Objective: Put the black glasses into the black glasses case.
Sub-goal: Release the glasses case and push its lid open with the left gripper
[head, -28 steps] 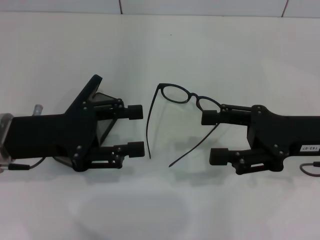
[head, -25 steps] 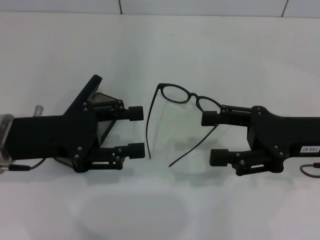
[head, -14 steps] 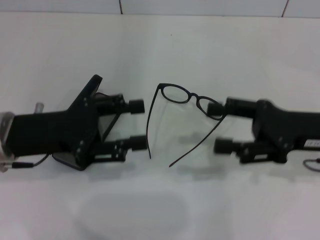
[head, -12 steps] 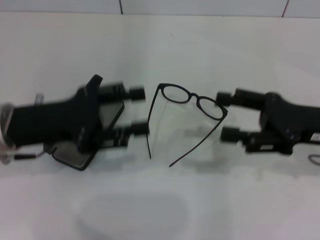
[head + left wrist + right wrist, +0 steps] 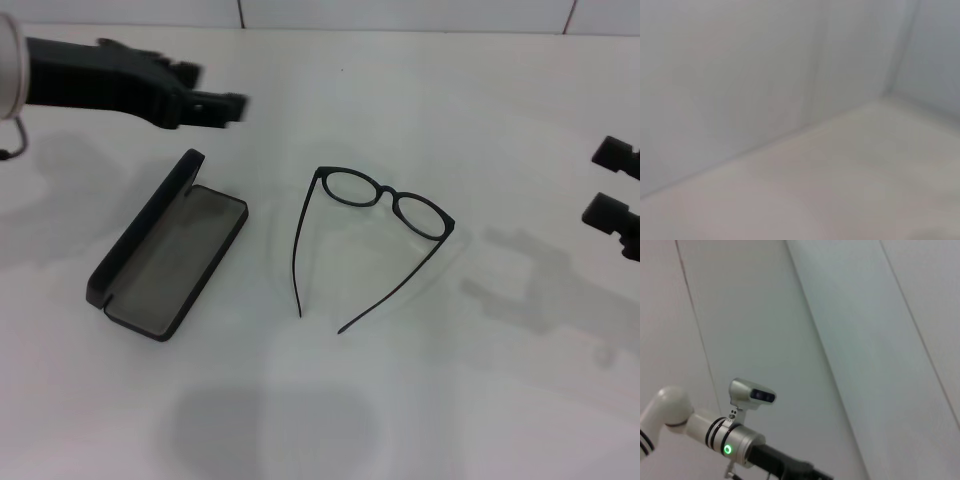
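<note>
glasses and open case lie apart while both arms hang clear of the table

the black glasses lie on the white table with their arms unfolded, lenses toward the far side and the two thin arms running back toward the robot. the black glasses case lies open to their left, well apart from them, lid tipped up along its far-left edge and the grey lining showing. nothing is in the case.

the left gripper is raised above the far-left part of the table, beyond the case; it is blurred and i cannot tell whether its fingers are parted or together. the right gripper sits at the right edge of the head view with its two fingertips apart, holding nothing. the left wrist view shows only bare wall and table. the right wrist view shows wall and, farther off, the left arm with a green light on it.

risks from here: the glasses are thin and spread wide, so a pinch on one arm could twist the frame or let it swing. unfolded, they look too broad for the narrow case, and one arm could catch on the rim. a nudge from a descending gripper could push the light case or knock the lid shut.

half a second ago both grippers were flanking the glasses, the left one over the case. now both have pulled outward. the glasses and case have not moved.
</note>
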